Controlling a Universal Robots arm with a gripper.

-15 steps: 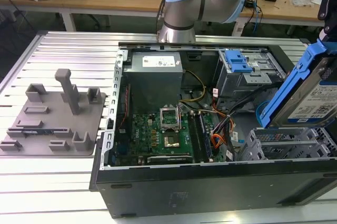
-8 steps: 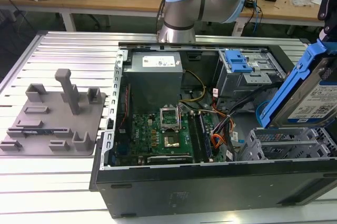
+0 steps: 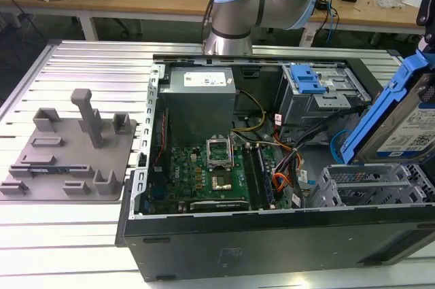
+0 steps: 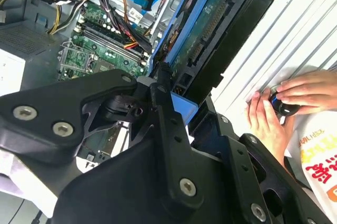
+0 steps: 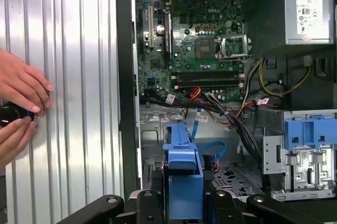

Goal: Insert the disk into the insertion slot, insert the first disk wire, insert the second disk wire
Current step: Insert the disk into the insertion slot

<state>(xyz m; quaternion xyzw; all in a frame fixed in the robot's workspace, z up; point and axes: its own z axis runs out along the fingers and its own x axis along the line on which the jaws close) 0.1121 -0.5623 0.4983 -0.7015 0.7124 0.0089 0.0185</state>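
While black pincer [image 5: 182, 208] pinches the silver hard drive in its blue plastic carrier [image 3: 401, 115], drive hangs tilted at 3 o'clock in exterior view, just above grey perforated metal drive cage [image 3: 363, 187].

The gripper [image 5: 184, 205] is holding the disk [image 5: 183, 179] edge-on, its black jaws pressing against both sides of the blue carrier, well apart from the motherboard [image 5: 195, 39]. A bundle of wires [image 5: 224, 108] is trailing between the motherboard and the disk. The power supply [image 5: 310, 8] is sitting just beside the motherboard; the blue latch [image 5: 308, 129] is standing beyond the wires. Across the case wall [image 5: 124, 76] from the motherboard, one hand [image 5: 21, 84] and a second hand [image 5: 13, 138] are cupping a small black object [image 5: 9, 114] on the ribbed tabletop [image 5: 79, 103].
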